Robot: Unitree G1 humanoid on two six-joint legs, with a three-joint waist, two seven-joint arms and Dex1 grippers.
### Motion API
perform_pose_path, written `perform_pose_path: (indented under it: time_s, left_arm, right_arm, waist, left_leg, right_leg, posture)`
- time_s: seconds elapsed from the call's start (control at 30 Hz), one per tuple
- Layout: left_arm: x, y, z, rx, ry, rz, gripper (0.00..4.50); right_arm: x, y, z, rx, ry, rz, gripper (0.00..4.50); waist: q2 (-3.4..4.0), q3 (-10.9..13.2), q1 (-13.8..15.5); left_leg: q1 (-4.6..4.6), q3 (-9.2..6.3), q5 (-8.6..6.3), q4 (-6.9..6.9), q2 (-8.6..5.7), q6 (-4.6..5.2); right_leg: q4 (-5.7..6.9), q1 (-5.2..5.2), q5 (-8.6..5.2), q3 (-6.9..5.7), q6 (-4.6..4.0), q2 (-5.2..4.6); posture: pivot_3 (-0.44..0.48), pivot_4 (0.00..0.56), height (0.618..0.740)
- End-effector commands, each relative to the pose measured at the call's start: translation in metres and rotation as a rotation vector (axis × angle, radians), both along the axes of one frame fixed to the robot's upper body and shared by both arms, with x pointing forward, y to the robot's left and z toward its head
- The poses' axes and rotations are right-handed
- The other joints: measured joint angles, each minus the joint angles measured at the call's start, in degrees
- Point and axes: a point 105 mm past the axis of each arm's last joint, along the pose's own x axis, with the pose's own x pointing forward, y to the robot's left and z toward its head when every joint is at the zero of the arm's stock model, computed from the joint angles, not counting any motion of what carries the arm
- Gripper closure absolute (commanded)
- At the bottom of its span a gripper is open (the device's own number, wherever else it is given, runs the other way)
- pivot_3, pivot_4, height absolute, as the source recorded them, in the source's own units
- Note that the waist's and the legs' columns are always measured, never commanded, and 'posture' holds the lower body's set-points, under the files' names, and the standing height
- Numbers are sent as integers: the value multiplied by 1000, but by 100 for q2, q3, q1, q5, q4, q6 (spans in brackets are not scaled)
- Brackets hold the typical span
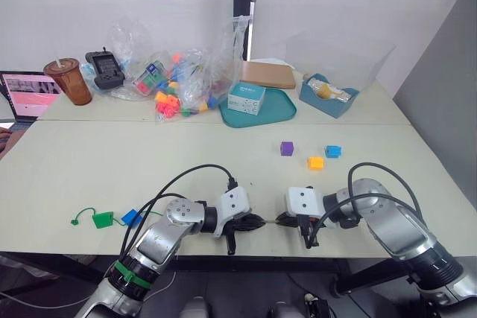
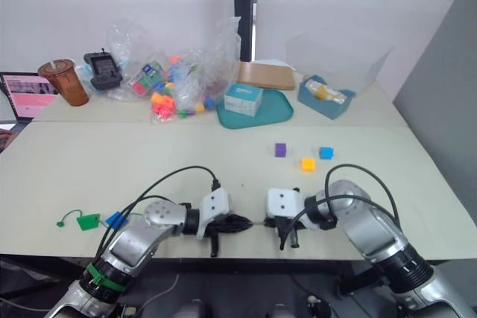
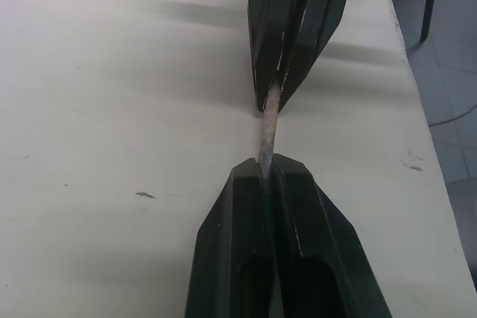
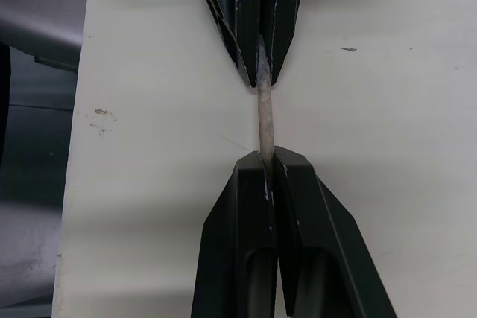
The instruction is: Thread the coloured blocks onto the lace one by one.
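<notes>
- My left gripper (image 1: 257, 221) and my right gripper (image 1: 282, 220) meet tip to tip, low over the near edge of the table (image 1: 112, 161).
- My left fingers (image 3: 246, 243) are pressed tight together on one end of the stiff tip (image 3: 267, 128) of the lace.
- My right fingers (image 4: 298, 236) are pressed tight on the other end of that same thin stick, so only a short pale bit shows between my two grippers.
- The rest of the lace (image 1: 86, 214) lies far out past my left arm, near the table's front edge. It has a little green loop there.
- A green block (image 1: 103, 219) and a blue block (image 1: 131, 217) sit next to each other on that stretch, just beside my left elbow. I cannot tell if the lace goes through them.
- The purple block (image 1: 286, 148) sits on the table ahead of my right gripper, well apart from it.
- The orange-yellow block (image 1: 316, 162) and another blue block (image 1: 332, 151) are near the purple one, a bit more to the right.
- A bag of bright toy pieces (image 1: 175, 94) and a teal tray (image 1: 279, 109) are far ahead of both grippers.
</notes>
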Motion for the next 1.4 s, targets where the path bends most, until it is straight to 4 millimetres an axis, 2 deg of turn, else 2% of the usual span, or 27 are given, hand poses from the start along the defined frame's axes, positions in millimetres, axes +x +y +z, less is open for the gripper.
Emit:
perform_pose_path:
  time_s: [0.03,0.2,0.23,0.33,0.5,0.53,0.57,0.67,0.8,0.93,1.13,1.4]
  left_arm:
    - [5,4,6,-4,-5,20,4466]
    - [6,5,10,-27,10,27,4466]
    - [6,6,9,-22,8,28,4500]
    - [7,7,8,-14,6,26,4500]
    - [6,11,8,-4,5,19,4500]
    - [6,11,8,-1,6,17,4500]
    - [6,12,8,3,5,14,4500]
    - [6,12,8,10,3,7,4500]
    - [5,12,8,10,3,7,4500]
    - [1,12,6,11,9,9,4500]
    - [-5,14,3,10,20,25,4500]
    - [-6,15,3,6,20,48,4500]
  right_arm:
    - [-6,1,0,0,6,15,4500]
    - [-6,1,2,44,7,-34,4500]
    - [-8,-1,5,69,20,-61,3822]
    - [-3,-8,18,165,4,-185,2894]
    - [9,-41,35,352,-34,-504,1155]
    - [19,-51,43,430,-73,-609,788]
    - [32,-65,51,508,-124,-740,788]
    - [53,-91,58,634,-213,-1000,788]
    - [75,-107,57,704,-272,-1227,788]
    - [99,-118,56,711,-298,-1382,788]
    - [128,-127,51,688,-264,-1497,788]
    - [152,-121,52,689,-260,-1477,788]
  waist:
    - [0,0,0]
    - [0,0,-1]
    - [0,0,-1]
    - [0,0,7]
    - [0,0,8]
    - [0,0,6]
    - [0,0,0]
    - [2,-2,-25]
    - [4,-3,-47]
    - [7,-4,-82]
    - [7,-4,-114]
    - [8,-4,-145]
  left_leg:
    - [0,0,0,0,0,0]
    - [0,0,0,0,0,0]
    - [0,0,0,0,0,0]
    - [0,-1,0,0,0,0]
    - [-1,-2,0,1,0,0]
    - [-2,-2,0,1,0,0]
    - [-1,-1,0,1,0,0]
    - [1,-1,0,0,0,-1]
    - [1,0,1,-4,1,-1]
    - [1,2,1,-5,0,-2]
    - [0,3,1,-13,0,-2]
    - [0,5,2,-15,0,-2]
  right_leg:
    - [0,0,0,0,0,0]
    - [0,0,0,0,0,0]
    - [1,0,0,0,0,0]
    - [1,0,0,-1,0,0]
    - [4,0,0,0,0,0]
    - [4,1,0,-1,0,0]
    - [4,1,0,0,0,0]
    - [8,-1,0,2,0,1]
    - [7,-3,0,2,0,2]
    - [9,-5,0,3,0,0]
    - [5,-5,0,3,0,-2]
    - [4,-6,0,5,0,-2]
  posture:
    - [0,150,740]
    - [0,150,740]
    - [0,150,740]
    - [0,150,740]
    - [0,150,740]
    - [0,150,740]
    - [0,150,740]
    - [0,150,740]
    - [0,150,740]
    - [0,150,740]
    - [0,150,740]
    - [0,150,740]
